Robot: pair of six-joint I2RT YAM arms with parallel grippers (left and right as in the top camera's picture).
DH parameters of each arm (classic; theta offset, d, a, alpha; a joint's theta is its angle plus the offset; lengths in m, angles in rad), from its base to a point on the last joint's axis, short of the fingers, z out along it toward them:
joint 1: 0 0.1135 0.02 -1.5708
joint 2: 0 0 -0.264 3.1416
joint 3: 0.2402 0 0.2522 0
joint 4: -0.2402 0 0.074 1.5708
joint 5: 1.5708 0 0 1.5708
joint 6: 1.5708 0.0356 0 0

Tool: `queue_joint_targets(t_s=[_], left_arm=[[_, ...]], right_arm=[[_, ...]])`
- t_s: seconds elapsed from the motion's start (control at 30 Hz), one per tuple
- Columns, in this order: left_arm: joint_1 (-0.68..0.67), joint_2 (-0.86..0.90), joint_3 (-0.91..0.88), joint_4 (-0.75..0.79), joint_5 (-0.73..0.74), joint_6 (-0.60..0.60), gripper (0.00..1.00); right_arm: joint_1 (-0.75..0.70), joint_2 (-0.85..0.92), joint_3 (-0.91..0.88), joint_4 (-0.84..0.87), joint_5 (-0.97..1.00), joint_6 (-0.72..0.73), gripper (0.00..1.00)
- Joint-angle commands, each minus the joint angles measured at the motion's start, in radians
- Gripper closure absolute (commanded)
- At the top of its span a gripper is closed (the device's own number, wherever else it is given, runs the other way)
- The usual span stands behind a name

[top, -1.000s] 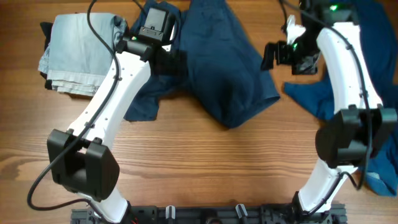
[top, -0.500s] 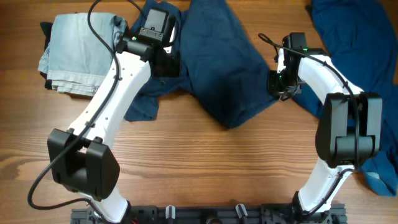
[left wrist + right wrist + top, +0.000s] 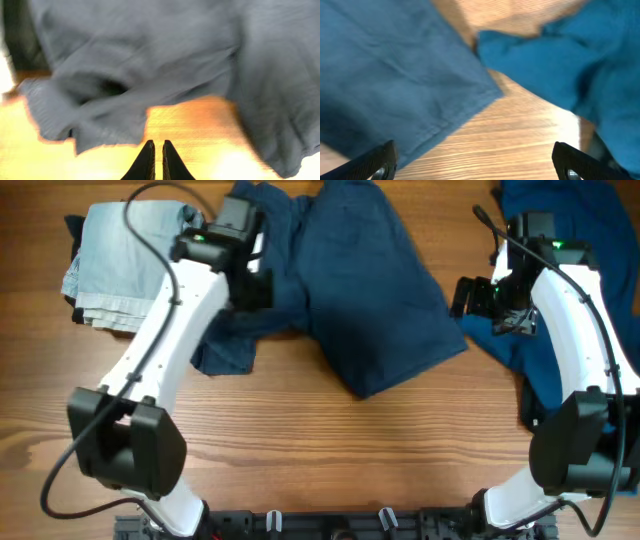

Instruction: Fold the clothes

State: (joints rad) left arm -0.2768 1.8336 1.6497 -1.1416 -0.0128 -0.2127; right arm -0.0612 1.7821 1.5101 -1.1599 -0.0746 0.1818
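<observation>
Blue shorts [image 3: 370, 290] are lying between your two grippers, with their long way running away from the arms' base. Your left gripper [image 3: 157, 149] is holding its fingers together on nothing, and the bunched edge is sitting just ahead of it. Your right gripper [image 3: 472, 155] is holding its fingers wide apart, with the shorts' corner just ahead, a bit left. Farther right, a teal cloth [image 3: 545, 60] is lying. Your left gripper is likely sitting nearer.

L wrist view blurred, teal cloth [image 3: 615, 220] cropped
</observation>
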Motion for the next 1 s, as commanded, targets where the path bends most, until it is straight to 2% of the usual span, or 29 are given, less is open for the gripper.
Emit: queue_joint_targets(t_s=[0.0, 0.03, 0.1, 0.2, 0.27, 0.4, 0.47, 0.5, 0.57, 0.6, 0.67, 0.8, 0.9, 0.93, 0.97], left_arm=[[0.111, -0.015, 0.000, -0.087, 0.014, 0.004, 0.68], [0.130, -0.013, 0.000, -0.080, -0.014, 0.025, 0.44], [0.151, -0.012, 0.000, -0.039, -0.014, 0.109, 0.28], [0.157, 0.015, 0.000, 0.029, -0.014, 0.269, 0.17], [0.158, 0.064, 0.000, 0.028, -0.015, 0.386, 0.14], [0.157, 0.156, 0.000, 0.030, -0.015, 0.469, 0.12], [0.157, 0.206, 0.000, 0.039, -0.014, 0.468, 0.16], [0.157, 0.216, 0.000, 0.039, -0.014, 0.468, 0.22], [0.156, 0.226, 0.000, 0.035, -0.013, 0.440, 0.83], [0.153, 0.225, 0.000, 0.035, -0.012, 0.399, 0.96], [0.126, 0.214, 0.000, 0.014, 0.023, 0.336, 0.96], [-0.011, 0.201, 0.000, -0.096, 0.077, 0.335, 0.96], [-0.143, 0.203, 0.000, -0.124, 0.163, 0.330, 0.96], [-0.188, 0.207, 0.000, -0.124, 0.169, 0.309, 0.96], [-0.222, 0.209, 0.000, -0.126, 0.169, 0.308, 0.90]], right_arm=[[0.010, -0.017, 0.031, 0.023, -0.084, -0.052, 0.01], [0.010, -0.017, 0.031, 0.034, -0.084, -0.052, 0.00], [0.010, -0.017, 0.031, 0.045, -0.084, -0.052, 0.01], [0.010, -0.017, 0.031, 0.045, -0.084, -0.052, 0.00], [0.010, -0.017, 0.031, 0.045, -0.084, -0.051, 0.00], [0.010, -0.017, 0.031, 0.045, -0.084, -0.060, 0.01], [0.010, -0.017, 0.031, 0.045, -0.084, -0.064, 0.00], [0.010, -0.017, 0.031, 0.045, -0.084, -0.064, 0.01], [0.010, -0.017, 0.031, 0.050, -0.084, -0.063, 0.01], [0.009, -0.017, 0.031, 0.053, -0.084, -0.063, 0.01], [0.010, -0.017, 0.031, 0.063, -0.084, -0.063, 0.00], [0.009, -0.017, 0.031, 0.072, -0.084, -0.062, 0.01], [0.009, -0.017, 0.031, 0.072, -0.084, -0.063, 0.01], [0.009, -0.017, 0.031, 0.072, -0.084, -0.063, 0.01], [0.009, -0.017, 0.031, 0.071, -0.084, -0.063, 0.01]])
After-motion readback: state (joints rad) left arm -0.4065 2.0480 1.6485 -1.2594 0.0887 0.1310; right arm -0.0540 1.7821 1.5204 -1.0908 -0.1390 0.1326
